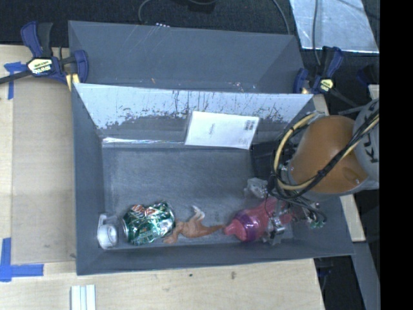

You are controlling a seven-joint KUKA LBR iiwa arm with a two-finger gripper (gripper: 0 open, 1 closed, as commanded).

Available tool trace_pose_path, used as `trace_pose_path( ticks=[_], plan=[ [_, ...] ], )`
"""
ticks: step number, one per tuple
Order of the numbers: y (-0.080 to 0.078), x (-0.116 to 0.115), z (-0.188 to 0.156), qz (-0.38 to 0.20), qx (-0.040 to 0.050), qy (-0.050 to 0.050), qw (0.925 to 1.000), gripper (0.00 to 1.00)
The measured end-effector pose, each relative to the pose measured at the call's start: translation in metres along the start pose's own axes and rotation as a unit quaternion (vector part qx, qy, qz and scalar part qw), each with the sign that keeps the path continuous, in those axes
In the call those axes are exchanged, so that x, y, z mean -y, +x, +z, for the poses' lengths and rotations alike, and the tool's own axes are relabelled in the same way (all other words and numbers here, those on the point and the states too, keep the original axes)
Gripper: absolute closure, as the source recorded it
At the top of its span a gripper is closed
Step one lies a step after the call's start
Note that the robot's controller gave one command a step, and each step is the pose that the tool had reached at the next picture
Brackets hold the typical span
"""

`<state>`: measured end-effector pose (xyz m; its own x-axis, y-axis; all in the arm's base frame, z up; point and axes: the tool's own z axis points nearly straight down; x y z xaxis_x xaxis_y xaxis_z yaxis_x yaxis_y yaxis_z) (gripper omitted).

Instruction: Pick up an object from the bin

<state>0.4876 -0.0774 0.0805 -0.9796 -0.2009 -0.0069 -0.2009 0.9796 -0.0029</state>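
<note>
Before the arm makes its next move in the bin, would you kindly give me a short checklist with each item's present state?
1. The tool is down beside the magenta bottle-shaped thing at front right: ok.
2. The magenta bottle-shaped thing is secured in the tool: cannot tell.
3. The tan toy figure is clear of the magenta thing: not ok, it appears to touch its left end.
4. The crushed green can lies apart from the tool, far left: ok.
5. The white card leans at the back, clear of the tool: ok.

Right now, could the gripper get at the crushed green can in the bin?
Probably yes: the crushed green can lies uncovered by the near wall. The gripper hangs beside the pink thing, so it must cross the bin.
</note>
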Motion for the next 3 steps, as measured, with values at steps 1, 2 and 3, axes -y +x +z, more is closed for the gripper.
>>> trace_pose_path(
  ticks=[1,2,3],
  plan=[
    [-0.013,-0.023,0.009,-0.306,0.0003,-0.001,0.952,1.0],
    [-0.013,-0.023,0.009,-0.306,0.0003,-0.001,0.9519,1.0],
    [-0.008,-0.029,-0.021,-0.338,-0.0021,-0.003,0.9412,1.0]
  ],
)
